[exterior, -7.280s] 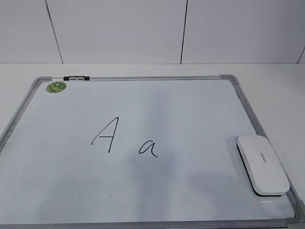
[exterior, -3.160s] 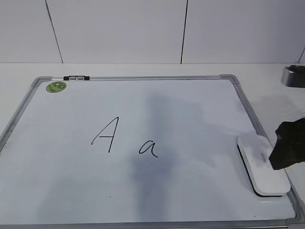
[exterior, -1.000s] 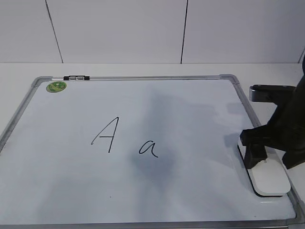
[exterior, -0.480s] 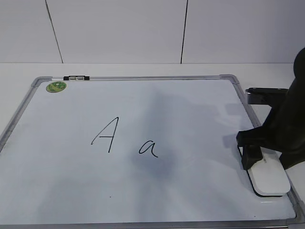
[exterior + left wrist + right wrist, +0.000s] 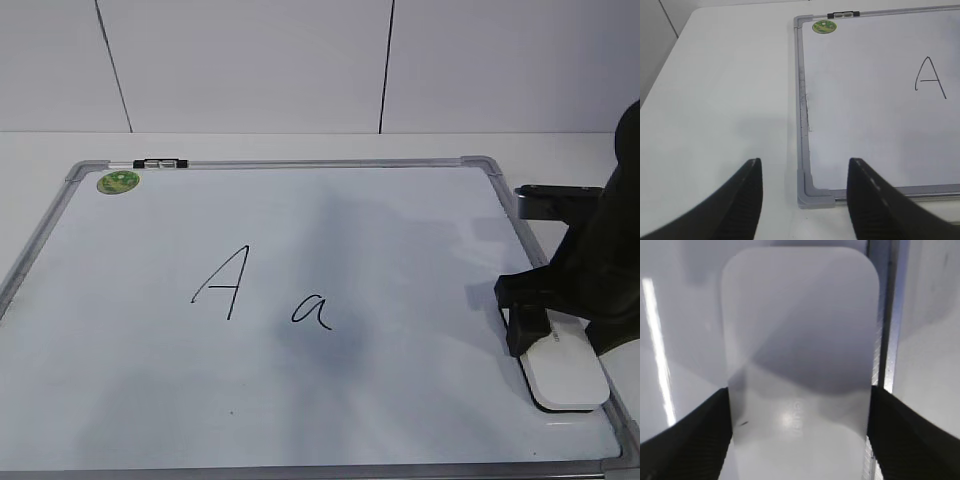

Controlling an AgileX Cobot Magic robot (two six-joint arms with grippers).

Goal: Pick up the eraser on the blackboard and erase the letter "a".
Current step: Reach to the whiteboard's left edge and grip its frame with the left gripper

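Observation:
The white eraser (image 5: 568, 378) lies at the right edge of the blackboard (image 5: 300, 164), a white board with a grey frame. My right gripper (image 5: 558, 345) is down over the eraser's far end. In the right wrist view its black fingers (image 5: 710, 435) press against both long sides of the eraser (image 5: 800, 350). The eraser still rests on the board. The small letter "a" (image 5: 312, 310) is near the board's middle, right of a capital "A" (image 5: 225, 282). My left gripper (image 5: 804, 200) is open and empty above the board's near left corner (image 5: 815, 192).
A round green sticker (image 5: 118, 182) and a small black clip (image 5: 160, 162) sit at the board's far left corner. The board lies on a white table (image 5: 725, 100) with a tiled white wall behind. The right arm's dark body covers the board's right frame.
Over the last seconds my right arm came in from the right and lowered over the eraser. In the last half second it has barely moved. The letters are unchanged.

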